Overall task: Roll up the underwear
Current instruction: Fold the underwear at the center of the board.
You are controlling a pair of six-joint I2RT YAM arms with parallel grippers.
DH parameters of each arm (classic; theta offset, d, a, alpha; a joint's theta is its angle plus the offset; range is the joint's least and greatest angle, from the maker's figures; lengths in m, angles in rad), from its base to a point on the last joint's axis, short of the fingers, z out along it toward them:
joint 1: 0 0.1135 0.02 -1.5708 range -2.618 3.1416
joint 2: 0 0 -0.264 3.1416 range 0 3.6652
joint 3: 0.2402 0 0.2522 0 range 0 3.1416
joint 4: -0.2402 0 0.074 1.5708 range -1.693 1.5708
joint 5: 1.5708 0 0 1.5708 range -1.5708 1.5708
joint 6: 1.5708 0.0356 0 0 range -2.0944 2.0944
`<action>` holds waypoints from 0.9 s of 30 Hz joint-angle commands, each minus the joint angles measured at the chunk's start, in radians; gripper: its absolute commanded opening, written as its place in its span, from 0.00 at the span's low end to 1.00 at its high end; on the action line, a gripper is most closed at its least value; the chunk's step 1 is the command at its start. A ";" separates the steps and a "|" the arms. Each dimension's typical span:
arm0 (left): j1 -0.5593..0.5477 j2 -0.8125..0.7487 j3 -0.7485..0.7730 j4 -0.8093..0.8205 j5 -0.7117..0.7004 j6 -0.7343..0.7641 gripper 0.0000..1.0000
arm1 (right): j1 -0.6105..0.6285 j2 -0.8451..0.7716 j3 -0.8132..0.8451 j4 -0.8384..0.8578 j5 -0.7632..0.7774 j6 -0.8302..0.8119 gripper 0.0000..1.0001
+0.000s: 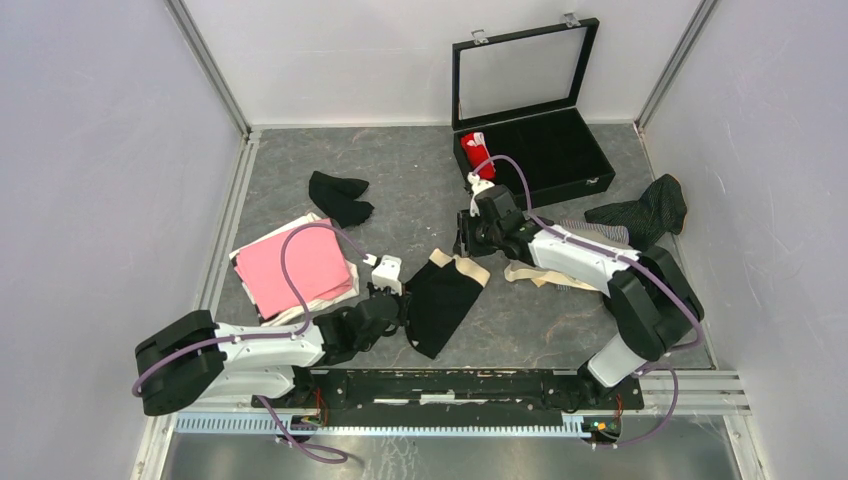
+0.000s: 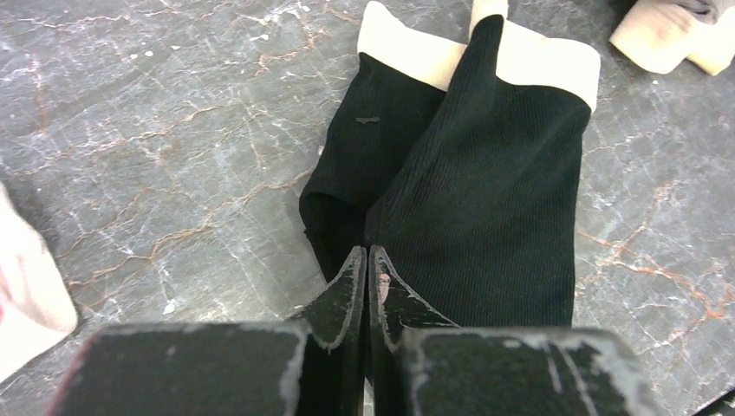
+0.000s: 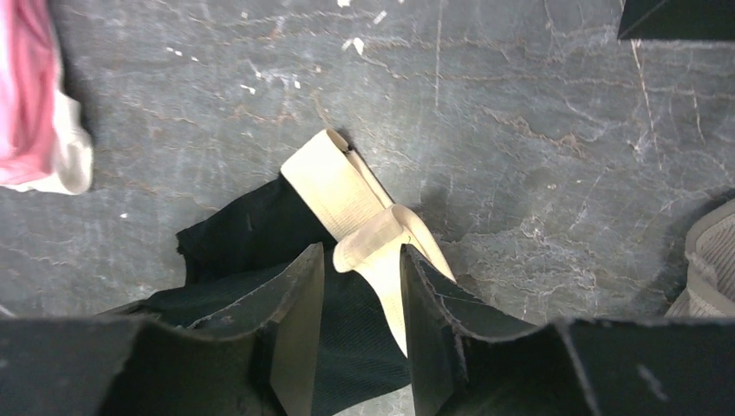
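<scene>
Hidden, cropped
The black underwear [image 2: 485, 199] is covered at its left edge by the left gripper [image 2: 369, 254]; the pink underwear [image 3: 24, 87] is cropped.

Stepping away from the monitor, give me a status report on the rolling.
Left gripper shut at left edge of black underwear. Right gripper open, astride its beige waistband. Underwear lying flat, not yet rolled. Pink pile lies apart.

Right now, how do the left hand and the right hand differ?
The left hand is shut; the right hand is open. The left hand is at the black underwear's left edge; the right hand straddles its cream waistband. Both are low over the same garment.
</scene>
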 commanded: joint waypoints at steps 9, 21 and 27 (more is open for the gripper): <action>0.009 -0.126 0.067 -0.291 -0.253 -0.179 0.42 | -0.021 -0.246 -0.183 0.225 -0.005 -0.041 0.48; 0.008 -0.178 0.086 -0.025 0.169 0.044 0.26 | -0.022 -0.182 -0.166 0.159 -0.075 -0.078 0.30; 0.007 -0.042 0.075 0.079 0.284 0.027 0.04 | -0.020 -0.060 -0.085 0.151 -0.188 -0.105 0.22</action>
